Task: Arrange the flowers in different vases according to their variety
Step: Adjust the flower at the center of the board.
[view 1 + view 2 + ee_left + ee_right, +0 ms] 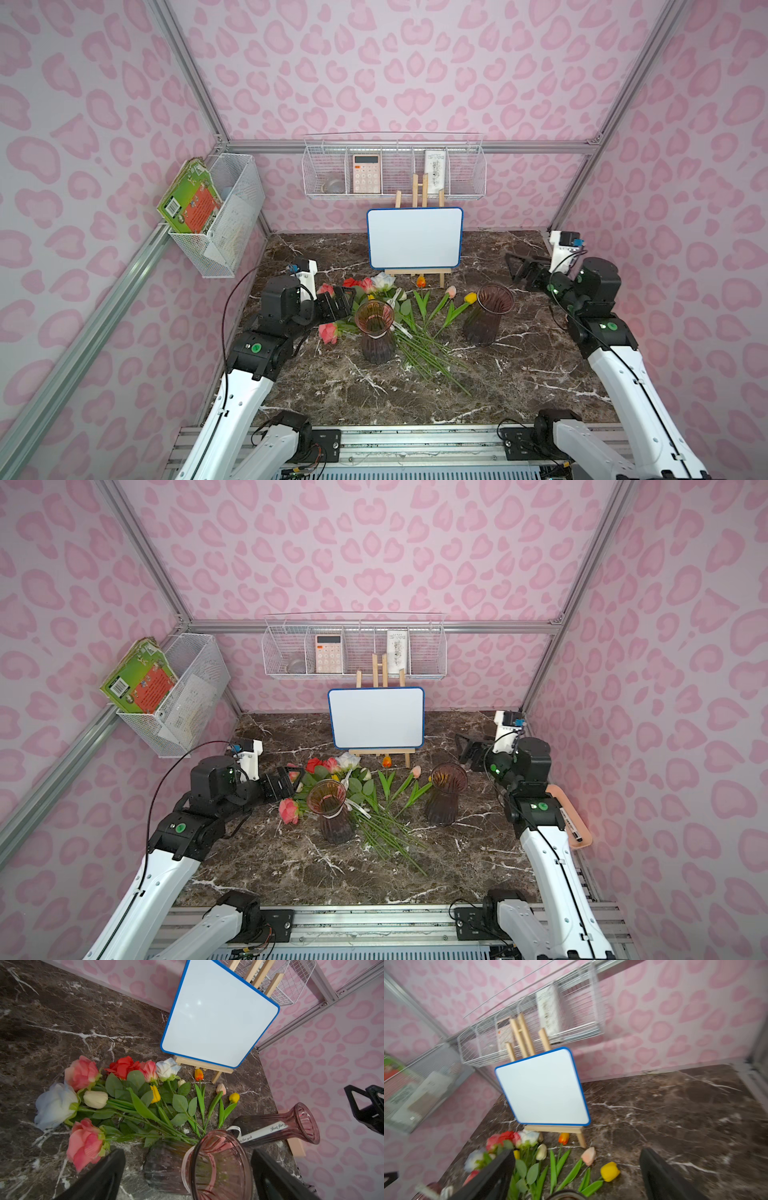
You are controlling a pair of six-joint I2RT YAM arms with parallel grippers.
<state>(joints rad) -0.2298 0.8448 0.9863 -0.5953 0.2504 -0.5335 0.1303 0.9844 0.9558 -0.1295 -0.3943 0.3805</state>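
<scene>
Two ribbed smoky purple vases stand upright and empty on the marble table: the left vase (374, 328) (330, 808) (220, 1167) and the right vase (490, 313) (444, 793) (291, 1126). Between and behind them the flowers lie flat, stems (424, 349) crossing. Among the roses are a pink rose (328, 332) (85, 1142), a red rose (122, 1066) and a white rose (382, 280). An orange tulip (421, 281), pink tulip (588, 1156) and yellow tulip (470, 297) (609, 1171) lie further right. My left gripper (336, 301) (286, 783) (188, 1152) hangs open just left of the left vase, over the roses. My right gripper (519, 268) (467, 750) (577, 1152) is open and empty, behind and to the right of the right vase.
A whiteboard on a wooden easel (414, 239) stands just behind the flowers. A white wire basket (395, 172) with a calculator hangs on the back wall. Another basket (216, 212) on the left wall holds a green book. A pink tray (571, 816) sits at the table's right edge.
</scene>
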